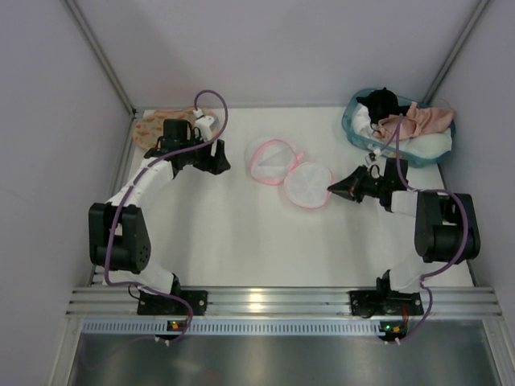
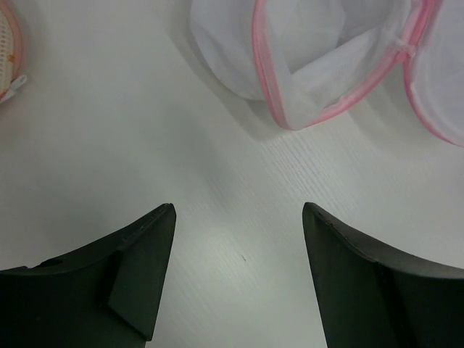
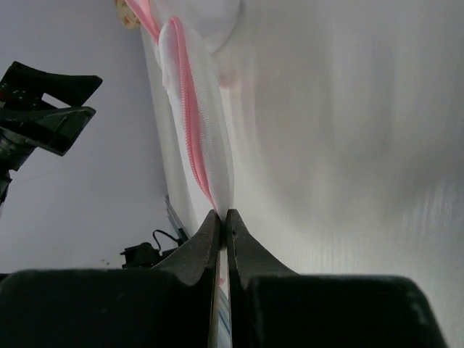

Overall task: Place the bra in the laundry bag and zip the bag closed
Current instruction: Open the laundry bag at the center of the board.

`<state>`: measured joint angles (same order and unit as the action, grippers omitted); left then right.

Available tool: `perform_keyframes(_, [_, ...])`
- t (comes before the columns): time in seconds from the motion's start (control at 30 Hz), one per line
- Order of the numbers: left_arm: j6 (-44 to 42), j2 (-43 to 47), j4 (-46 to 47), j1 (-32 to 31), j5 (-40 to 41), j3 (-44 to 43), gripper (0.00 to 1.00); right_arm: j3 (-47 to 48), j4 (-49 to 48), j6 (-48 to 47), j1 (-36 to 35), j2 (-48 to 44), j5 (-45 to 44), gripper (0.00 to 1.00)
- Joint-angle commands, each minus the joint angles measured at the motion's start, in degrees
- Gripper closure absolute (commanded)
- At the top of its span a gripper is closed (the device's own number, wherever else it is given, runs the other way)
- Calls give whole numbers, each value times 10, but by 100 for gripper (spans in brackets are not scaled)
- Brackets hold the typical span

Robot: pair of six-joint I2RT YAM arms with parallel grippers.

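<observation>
Right hand (image 3: 223,215) clamped tight on laundry bag (image 3: 190,138) rim, likely to hold it steady; left hand (image 2: 239,210) wide open, empty, over worktop (image 2: 109,130); bra (image 1: 420,121) not yet bagged

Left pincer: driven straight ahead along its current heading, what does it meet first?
The laundry bag. The open left pincer points at its nearer, gaping half across a strip of bare table. The bag's pink rim looks first in line, though the pincer's height above the table is unclear.
</observation>
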<state>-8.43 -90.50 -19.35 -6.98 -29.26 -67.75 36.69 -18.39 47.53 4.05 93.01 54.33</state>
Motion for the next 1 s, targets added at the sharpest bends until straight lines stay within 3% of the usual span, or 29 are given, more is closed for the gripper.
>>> perform_keyframes(0.0, [29,26,26,-2,-28,4,24,19,-17,-30,-19,11,-16,100])
perform_keyframes(0.17, [43,57,30,-2,-24,20,23,106,127,-164,-14,22,-62,91])
perform_keyframes(0.3, [45,85,36,-3,-14,36,22,153,218,-238,4,8,-148,90])
perform_keyframes(0.33, [44,90,36,-4,-9,41,22,164,235,-254,8,7,-163,87])
perform_keyframes(0.37, [43,98,36,-5,7,44,22,188,252,-285,10,8,-178,74])
perform_keyframes(0.43, [40,109,36,-8,20,48,22,216,281,-306,10,6,-202,61])
perform_keyframes(0.47, [41,114,36,-10,38,52,22,224,287,-315,10,4,-210,48])
perform_keyframes(0.67, [34,150,46,-27,79,60,19,316,359,-365,10,-27,-216,28])
perform_keyframes(0.7, [30,153,46,-28,82,55,16,331,375,-376,10,-33,-215,24])
perform_keyframes(0.73, [25,160,46,-28,84,53,2,349,393,-392,10,-44,-215,21])
perform_keyframes(0.8, [1,162,46,-28,92,34,2,420,455,-449,12,-51,-227,4])
perform_keyframes(0.9, [-26,157,45,-27,90,5,2,510,520,-534,17,-56,-271,1])
perform_keyframes(0.97, [2,154,45,-27,132,-13,2,551,532,-568,30,-55,-289,0])
